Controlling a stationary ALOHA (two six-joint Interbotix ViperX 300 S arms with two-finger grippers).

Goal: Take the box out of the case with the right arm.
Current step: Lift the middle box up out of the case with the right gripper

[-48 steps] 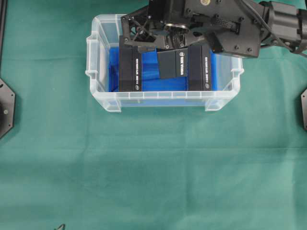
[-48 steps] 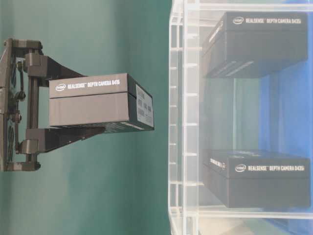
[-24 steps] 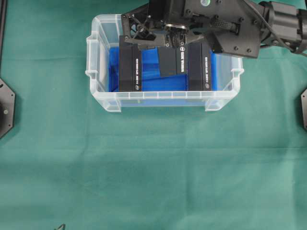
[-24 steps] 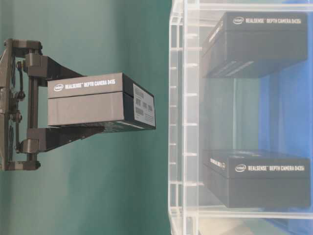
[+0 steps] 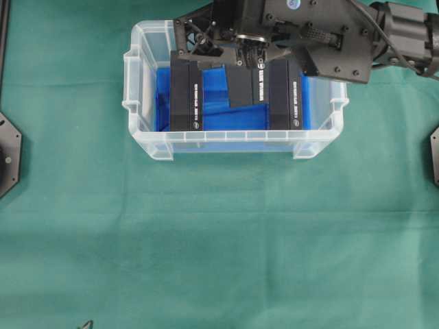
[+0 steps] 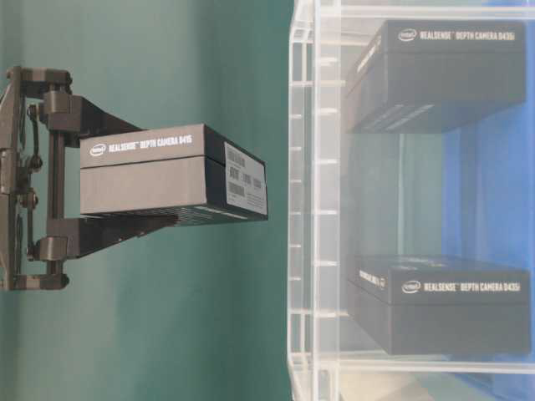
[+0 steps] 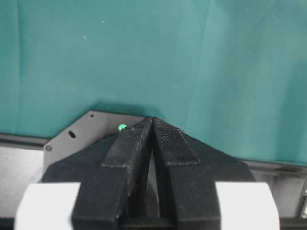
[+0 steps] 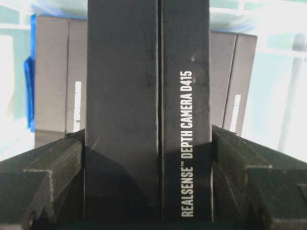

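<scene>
green cloth covers the table. the right gripper pinches a black box between its jaws, lifted clear of the case. below it, two more boxes lie on the blue floor, their far ends hidden by the arm. the left gripper is pressed together, its arm mostly cut off.

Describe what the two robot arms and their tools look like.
The right arm is black, with boxy links, visible screws and black cables. Its tool is a black open frame. The left tool has black ribbed fingers tapering to a point, with white patches behind.
</scene>
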